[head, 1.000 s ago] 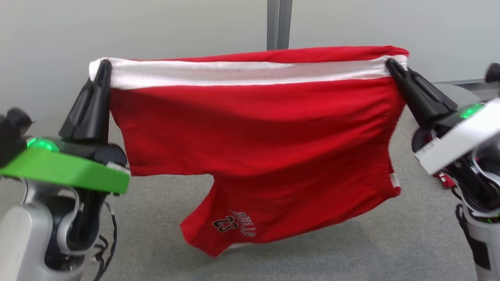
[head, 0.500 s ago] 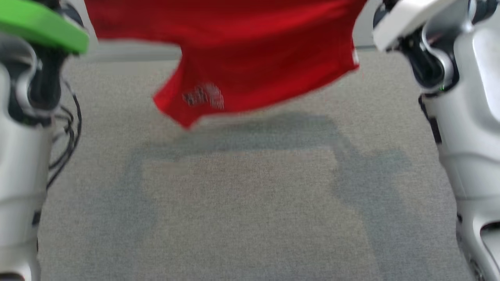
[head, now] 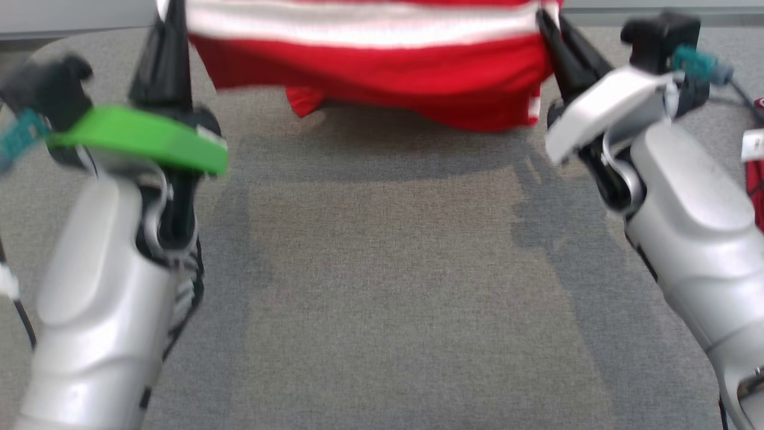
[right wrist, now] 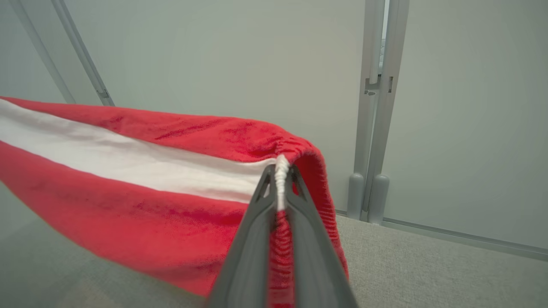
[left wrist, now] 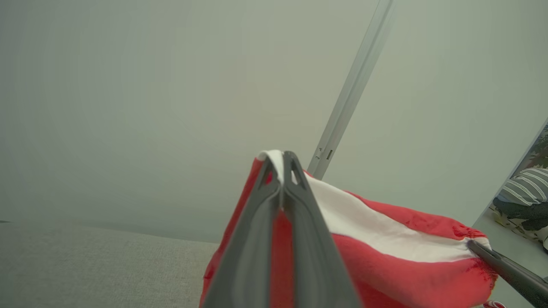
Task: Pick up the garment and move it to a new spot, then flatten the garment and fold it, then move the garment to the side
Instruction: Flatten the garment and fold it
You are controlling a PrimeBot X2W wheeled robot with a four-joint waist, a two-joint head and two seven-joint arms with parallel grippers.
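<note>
Top of the red cloth garment with a white band (head: 370, 57) is cut off in the head view and its low hem's blurry, but it hangs stretched left-to-right over the far grey carpeted surface (head: 382, 269), left hand (left wrist: 281, 159) and right hand (right wrist: 281, 171) each pinched tight on a band end.
</note>
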